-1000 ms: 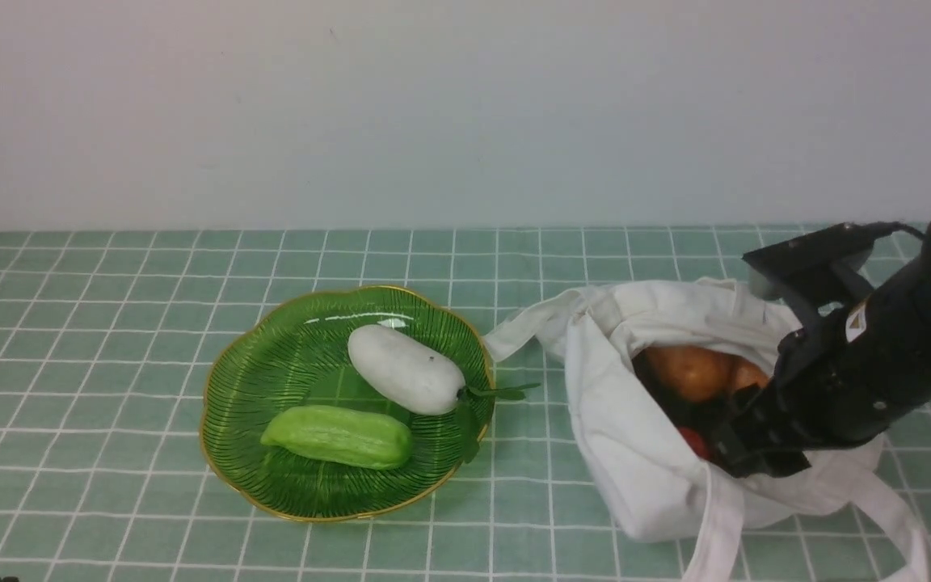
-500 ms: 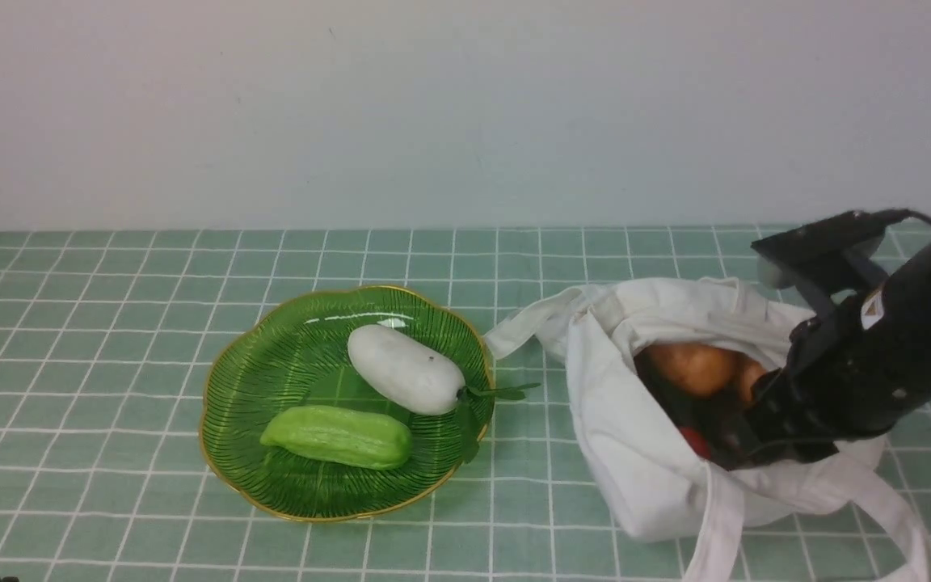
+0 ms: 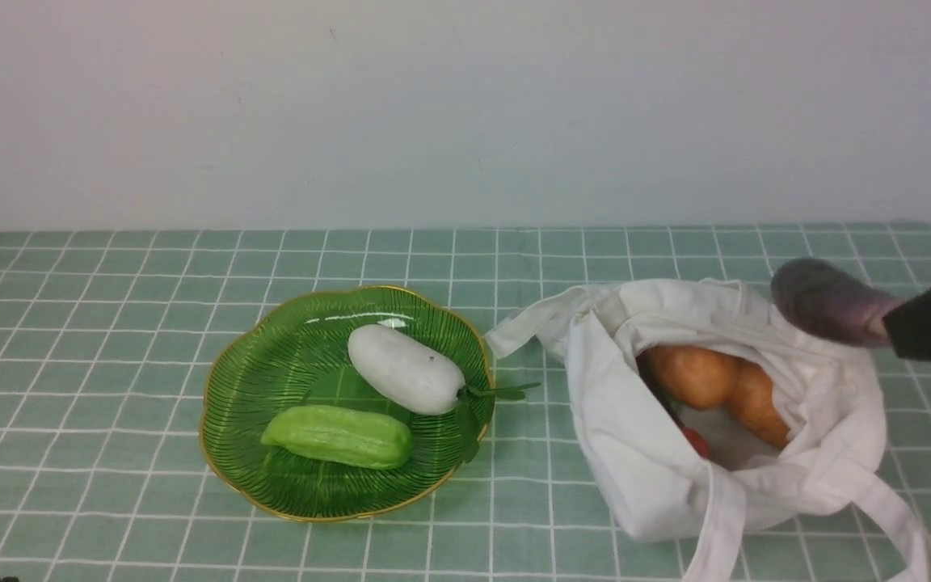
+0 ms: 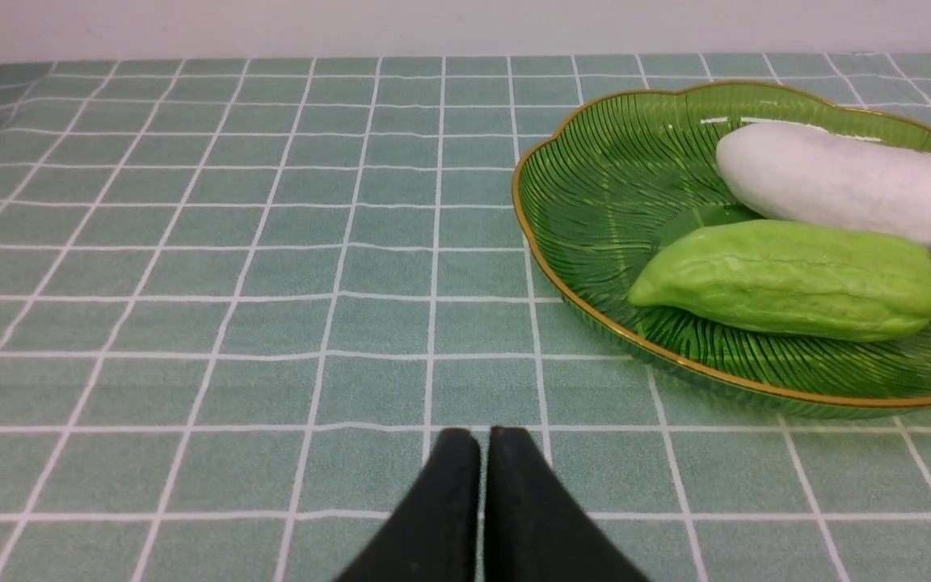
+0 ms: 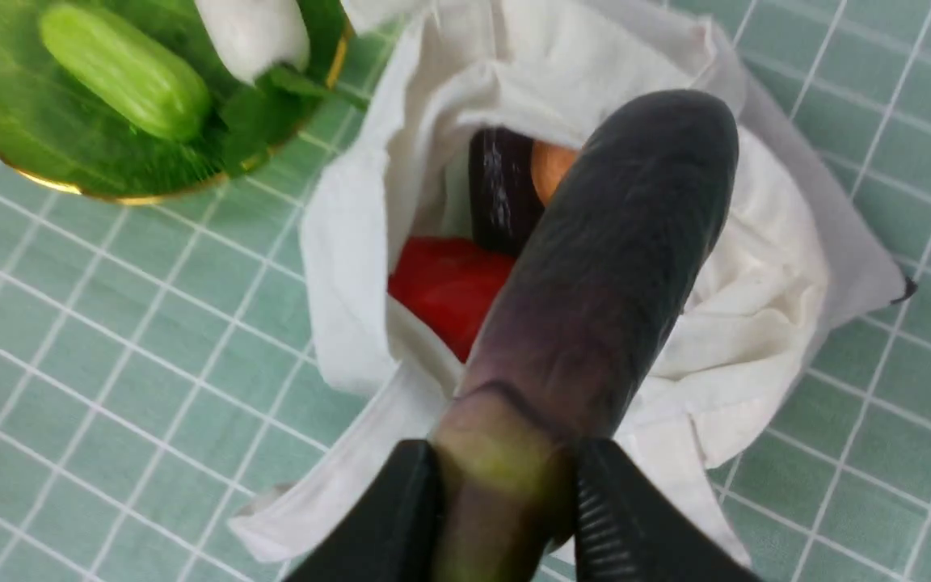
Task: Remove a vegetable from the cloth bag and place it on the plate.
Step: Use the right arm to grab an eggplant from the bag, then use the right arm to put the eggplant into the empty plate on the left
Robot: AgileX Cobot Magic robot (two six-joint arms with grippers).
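Note:
My right gripper (image 5: pixel 502 485) is shut on the neck end of the dark purple eggplant (image 5: pixel 611 267) and holds it in the air above the white cloth bag (image 5: pixel 352 242). In the front view the eggplant (image 3: pixel 825 303) sticks out to the left of the gripper (image 3: pixel 930 327) at the right edge, over the bag (image 3: pixel 635 453). The green glass plate (image 3: pixel 247 380) lies left of the bag and holds a white radish (image 3: pixel 405 368) and a light green cucumber (image 3: pixel 340 436). My left gripper (image 4: pixel 482 440) is shut and empty, low over the cloth, left of the plate (image 4: pixel 579 186).
The bag's mouth is open and shows orange-brown tubers (image 3: pixel 704 376), a red thing (image 5: pixel 449 287) and another dark purple thing (image 5: pixel 502 190). Its strap handles (image 3: pixel 894 505) trail toward the front right. A green checked cloth (image 3: pixel 110 323) covers the table; a pale wall stands behind.
My right gripper has pulled up and back out of the bag to the right edge, bringing the eggplant with it. The bag's opening now shows its contents. The left gripper and the plate have not moved.

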